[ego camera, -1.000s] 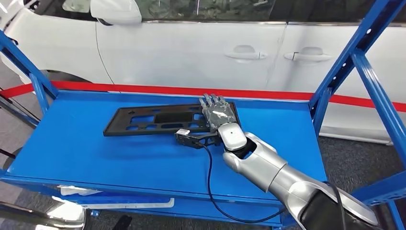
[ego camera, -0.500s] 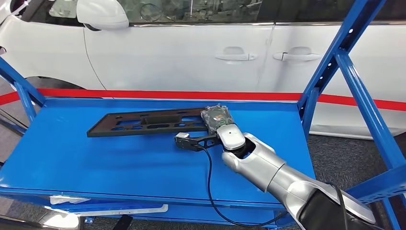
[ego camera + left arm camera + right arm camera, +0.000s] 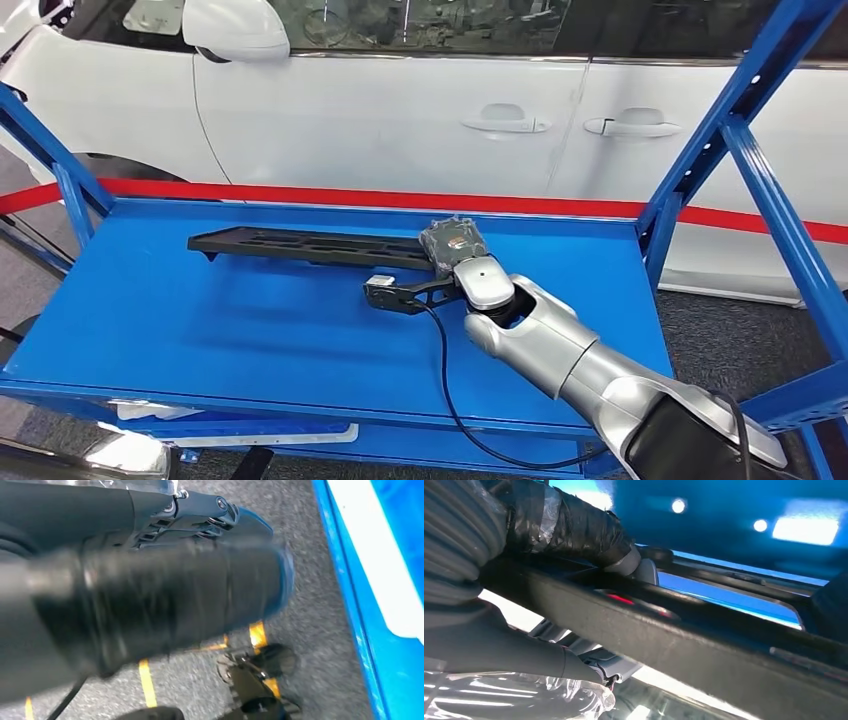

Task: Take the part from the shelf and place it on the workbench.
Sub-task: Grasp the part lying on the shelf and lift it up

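one long black part (image 3: 310, 246) with cut-out slots hangs just above the blue shelf (image 3: 200, 330), toward its back edge, held at its right end and level. it looks like thin, stiff plastic, light but long, so it may sag or twist from an end hold. the right hand (image 3: 456, 247) has its fingers (image 3: 574, 527) wrapped over that end. a white car stands beyond the shelf.

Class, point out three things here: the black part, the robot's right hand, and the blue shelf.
black part (image 3: 300, 245), head view, on the middle of its long slotted frame.
right hand (image 3: 455, 245), head view, on the wrapped back of the hand gripping the part's end.
blue shelf (image 3: 200, 330), head view, on its bare deck.
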You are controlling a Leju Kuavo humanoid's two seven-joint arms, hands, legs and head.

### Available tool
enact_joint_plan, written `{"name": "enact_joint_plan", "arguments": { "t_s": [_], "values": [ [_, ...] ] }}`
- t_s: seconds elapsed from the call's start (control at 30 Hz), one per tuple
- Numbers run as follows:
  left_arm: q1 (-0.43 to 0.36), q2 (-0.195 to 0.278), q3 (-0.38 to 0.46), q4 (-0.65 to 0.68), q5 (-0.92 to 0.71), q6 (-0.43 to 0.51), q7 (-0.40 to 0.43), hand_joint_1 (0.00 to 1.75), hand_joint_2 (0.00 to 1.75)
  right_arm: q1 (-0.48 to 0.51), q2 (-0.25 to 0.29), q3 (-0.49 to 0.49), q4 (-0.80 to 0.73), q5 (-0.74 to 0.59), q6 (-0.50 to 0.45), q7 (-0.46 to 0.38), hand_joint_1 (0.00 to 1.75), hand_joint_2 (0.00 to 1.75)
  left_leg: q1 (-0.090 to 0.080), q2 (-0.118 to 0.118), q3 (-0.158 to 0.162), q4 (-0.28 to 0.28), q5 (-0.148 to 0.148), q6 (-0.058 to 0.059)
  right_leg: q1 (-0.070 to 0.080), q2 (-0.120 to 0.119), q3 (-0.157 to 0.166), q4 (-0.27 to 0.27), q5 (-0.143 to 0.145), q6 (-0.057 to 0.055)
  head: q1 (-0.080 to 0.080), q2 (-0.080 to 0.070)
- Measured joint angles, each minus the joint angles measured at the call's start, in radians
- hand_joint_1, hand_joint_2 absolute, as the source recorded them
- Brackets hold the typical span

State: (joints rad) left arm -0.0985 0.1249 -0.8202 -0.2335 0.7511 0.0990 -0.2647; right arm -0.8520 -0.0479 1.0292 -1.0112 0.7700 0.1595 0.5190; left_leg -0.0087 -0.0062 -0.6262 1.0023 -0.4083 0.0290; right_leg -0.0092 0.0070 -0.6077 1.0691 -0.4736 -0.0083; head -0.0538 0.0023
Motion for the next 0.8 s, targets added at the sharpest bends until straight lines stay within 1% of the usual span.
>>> {"name": "enact_joint_plan", "arguments": {
  "t_s": [0.03,0.07,0.13,0.17,0.2,0.23,0.27,0.3,0.33,0.37,0.4,0.43,0.47,0.5,0.53,0.57,0.63,0.67,0.7,0.73,0.8],
  "values": [
    [0.0,0.0,0.0,0.0,0.003,-0.006,-0.006,0.0,1.75,-0.001,0.001,0.0,-0.001,-0.001,-0.002,-0.002,1.75,1.75,-0.001,-0.001,-0.004,0.007,-0.003,-0.004,0.002,0.001,0.004,-0.011,-0.001,-0.006,0.0,0.0],
    [0.0,0.0,0.0,0.0,0.006,-0.011,-0.009,0.0,1.75,-0.002,0.002,0.0,-0.002,-0.002,-0.003,-0.004,1.75,1.75,-0.002,-0.002,-0.007,0.011,-0.003,-0.009,0.004,0.001,0.003,-0.01,0.001,-0.011,-0.001,0.0],
    [0.001,0.001,0.0,0.0,0.008,-0.016,-0.013,0.0,1.75,-0.002,0.003,0.0,-0.002,-0.003,-0.003,-0.006,1.75,1.75,0.0,-0.002,-0.01,0.016,-0.007,-0.016,0.0,0.0,0.005,-0.013,0.007,-0.022,0.0,0.0],
    [0.001,0.001,0.0,0.0,0.009,-0.018,-0.013,0.0,1.75,-0.002,0.004,0.0,-0.003,-0.003,-0.004,-0.007,1.75,1.75,0.001,-0.001,-0.017,0.032,-0.019,-0.022,-0.003,0.0,0.007,-0.015,0.01,-0.026,-0.002,0.0],
    [0.002,0.002,0.0,0.0,0.009,-0.019,-0.014,0.0,1.75,-0.002,0.005,0.0,-0.003,-0.003,-0.004,-0.007,1.75,1.75,0.004,-0.001,-0.031,0.065,-0.041,-0.029,-0.006,-0.001,0.008,-0.017,0.013,-0.03,-0.005,0.0],
    [0.002,0.001,0.0,0.0,0.009,-0.019,-0.014,0.0,1.75,-0.002,0.006,0.0,-0.003,-0.003,-0.004,-0.007,1.75,1.75,0.007,0.0,-0.054,0.117,-0.072,-0.037,-0.007,-0.002,0.007,-0.017,0.014,-0.032,-0.008,0.0],
    [0.002,0.001,0.0,0.0,0.009,-0.019,-0.014,0.0,1.75,-0.002,0.006,0.0,-0.003,-0.003,-0.005,-0.007,1.75,1.75,0.011,0.001,-0.082,0.181,-0.104,-0.044,-0.008,-0.003,0.006,-0.017,0.015,-0.033,-0.011,0.0],
    [0.003,0.001,0.0,0.0,0.009,-0.019,-0.014,0.0,1.75,-0.001,0.007,0.0,-0.003,-0.003,-0.005,-0.007,1.75,1.75,0.015,0.001,-0.109,0.243,-0.129,-0.049,-0.008,-0.003,0.005,-0.017,0.015,-0.034,-0.011,0.0],
    [0.004,0.001,0.0,0.0,0.009,-0.019,-0.014,0.0,1.75,-0.001,0.007,0.0,-0.003,-0.003,-0.005,-0.007,1.75,1.75,0.018,0.001,-0.127,0.283,-0.138,-0.052,-0.009,-0.004,0.005,-0.017,0.015,-0.034,-0.011,0.0],
    [0.005,0.001,0.0,0.0,0.009,-0.02,-0.014,0.0,1.75,0.0,0.007,0.0,-0.003,-0.003,-0.006,-0.007,1.75,1.75,0.02,0.001,-0.13,0.291,-0.131,-0.053,-0.009,-0.003,0.005,-0.017,0.015,-0.034,-0.011,0.0],
    [0.006,0.001,0.0,0.0,0.009,-0.021,-0.014,0.0,1.75,-0.001,0.007,0.0,-0.003,-0.003,-0.006,-0.007,1.75,1.75,0.021,0.001,-0.115,0.261,-0.108,-0.053,-0.01,-0.003,0.005,-0.017,0.015,-0.034,-0.011,0.0],
    [0.006,0.001,0.0,0.0,0.009,-0.023,-0.015,0.0,1.75,-0.001,0.007,0.0,-0.003,-0.003,-0.008,-0.007,1.75,1.75,0.022,0.001,-0.082,0.197,-0.074,-0.05,-0.01,-0.002,0.006,-0.017,0.015,-0.033,-0.011,0.0],
    [0.005,0.001,0.0,0.0,0.007,-0.024,-0.016,0.0,1.75,-0.001,0.007,0.0,-0.005,-0.003,-0.01,-0.007,1.75,1.75,0.022,0.001,-0.046,0.122,-0.046,-0.046,-0.011,-0.001,0.007,-0.018,0.015,-0.032,-0.011,0.0],
    [0.003,0.001,0.0,0.0,0.006,-0.023,-0.018,0.0,1.75,-0.002,0.007,0.0,-0.006,-0.003,-0.014,-0.007,1.75,1.75,0.019,0.001,-0.014,0.058,-0.026,-0.042,-0.01,0.0,0.007,-0.02,0.016,-0.028,-0.011,0.0],
    [0.002,0.001,0.0,0.0,0.004,-0.021,-0.02,0.0,1.75,-0.002,0.007,0.0,-0.009,-0.002,-0.018,-0.007,1.75,1.75,0.016,0.0,0.007,0.016,-0.016,-0.037,-0.01,0.002,0.007,-0.024,0.018,-0.022,-0.011,0.0],
    [0.001,0.001,0.0,0.0,0.004,-0.019,-0.023,0.0,1.75,-0.002,0.007,0.0,-0.011,-0.001,-0.023,-0.008,1.75,1.75,0.012,0.0,0.014,-0.002,-0.016,-0.033,-0.01,0.003,0.006,-0.028,0.021,-0.016,-0.01,0.0],
    [0.001,0.002,0.0,0.0,0.009,-0.002,-0.022,0.0,1.75,-0.002,0.007,0.0,-0.025,0.01,-0.041,-0.008,1.75,1.75,0.007,-0.001,0.016,-0.01,-0.012,-0.022,-0.01,0.005,0.008,-0.039,0.025,-0.001,-0.009,0.0],
    [0.001,0.001,0.0,0.0,0.012,0.009,-0.019,0.0,1.75,-0.002,0.006,0.0,-0.035,0.017,-0.051,-0.007,1.75,1.75,0.009,0.0,0.02,-0.019,-0.007,-0.017,-0.01,0.004,0.006,-0.037,0.022,0.005,-0.009,0.0],
    [0.001,0.001,0.0,0.0,0.014,0.022,-0.014,0.0,1.75,-0.002,0.004,0.0,-0.048,0.026,-0.064,-0.006,1.75,1.75,0.01,0.001,0.024,-0.03,-0.001,-0.012,-0.009,0.004,-0.002,-0.021,0.009,0.01,-0.009,0.0],
    [0.0,0.001,0.0,0.0,0.017,0.033,-0.007,0.0,1.75,-0.004,0.003,0.0,-0.064,0.038,-0.076,-0.004,1.75,1.75,0.012,0.002,0.028,-0.039,0.004,-0.007,-0.006,0.003,-0.019,0.015,-0.014,0.012,-0.007,0.0],
    [0.0,0.0,0.0,0.0,0.022,0.056,0.009,0.0,1.75,-0.006,-0.001,0.0,-0.104,0.07,-0.105,0.003,1.75,1.75,0.009,0.003,0.028,-0.042,0.006,0.0,-0.002,0.002,-0.079,0.14,-0.075,0.01,-0.005,0.0]
  ]
}}
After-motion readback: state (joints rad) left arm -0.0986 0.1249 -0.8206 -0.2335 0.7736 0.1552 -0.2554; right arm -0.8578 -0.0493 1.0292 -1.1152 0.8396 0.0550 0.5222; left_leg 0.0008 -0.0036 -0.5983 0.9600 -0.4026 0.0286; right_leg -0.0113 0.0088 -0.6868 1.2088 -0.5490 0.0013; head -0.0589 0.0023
